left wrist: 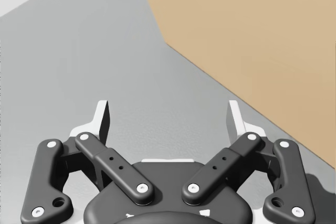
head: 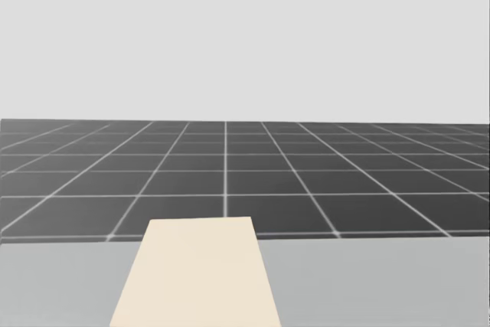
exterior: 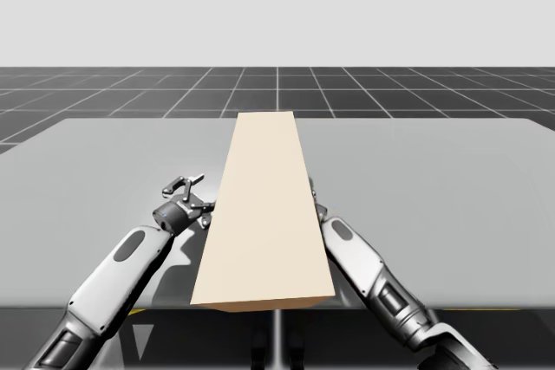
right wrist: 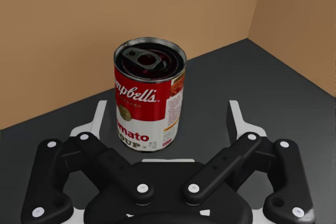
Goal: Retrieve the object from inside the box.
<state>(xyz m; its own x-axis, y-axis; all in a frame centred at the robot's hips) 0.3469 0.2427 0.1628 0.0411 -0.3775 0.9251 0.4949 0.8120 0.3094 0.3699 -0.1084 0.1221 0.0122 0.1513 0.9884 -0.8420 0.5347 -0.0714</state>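
Observation:
A long tan box lies on the grey table, running away from me; its far end is in the head view. In the right wrist view a red-and-white can stands upright on the box's dark floor, near a corner of the tan walls. My right gripper is open short of the can, which is not yet between its fingers. My left gripper is open beside the box's left wall, holding nothing.
My right arm reaches in against the box's right side. Bare grey table lies left of the left gripper. The table's front edge runs under both forearms.

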